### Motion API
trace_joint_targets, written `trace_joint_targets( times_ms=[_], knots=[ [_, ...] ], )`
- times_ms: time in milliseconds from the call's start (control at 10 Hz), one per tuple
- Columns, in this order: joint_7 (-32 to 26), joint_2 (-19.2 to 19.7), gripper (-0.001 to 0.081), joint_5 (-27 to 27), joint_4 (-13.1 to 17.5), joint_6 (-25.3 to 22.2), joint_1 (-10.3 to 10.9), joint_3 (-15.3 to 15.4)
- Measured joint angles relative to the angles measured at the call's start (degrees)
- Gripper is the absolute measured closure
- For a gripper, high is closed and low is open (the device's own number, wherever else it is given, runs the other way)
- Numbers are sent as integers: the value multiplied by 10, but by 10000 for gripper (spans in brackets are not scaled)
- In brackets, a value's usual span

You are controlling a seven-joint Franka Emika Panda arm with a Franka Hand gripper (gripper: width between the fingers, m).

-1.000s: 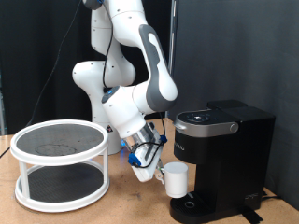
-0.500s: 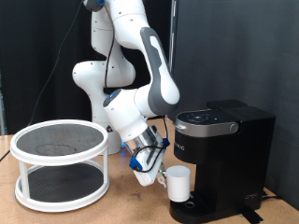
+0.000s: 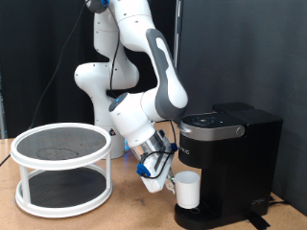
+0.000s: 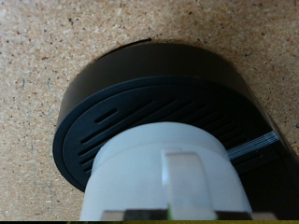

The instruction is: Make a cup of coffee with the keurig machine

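The hand (image 3: 165,178) pinches the cup (image 3: 186,190) (upright), just above the drip base (image 4: 149,103) of the machine (image 3: 228,163).

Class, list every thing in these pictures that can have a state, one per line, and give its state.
cup: upright, gripped by the end effector, over the machine's drip base
end effector: shut on the cup
keurig machine: top lid down
drip base: on the table, the cup just above it
two-tier white rack: upright, nothing visible on it

Robotics lab w/ black backdrop curtain (image 3: 259,48), cork-topped bench (image 3: 115,216), white fixed-base arm (image 3: 134,57).
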Motion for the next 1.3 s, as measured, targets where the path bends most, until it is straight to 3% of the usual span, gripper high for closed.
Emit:
trace_joint_targets(
  times_ms=[900, 1000, 1100, 1200, 1300],
  knots=[
    [1, 6, 802, 1, 6, 3, 0, 3],
    [2, 6, 710, 1, 6, 3, 0, 3],
    [3, 6, 710, 1, 6, 3, 0, 3],
    [5, 6, 522, 1, 6, 3, 0, 3],
    [7, 6, 522, 1, 6, 3, 0, 3]
  ],
)
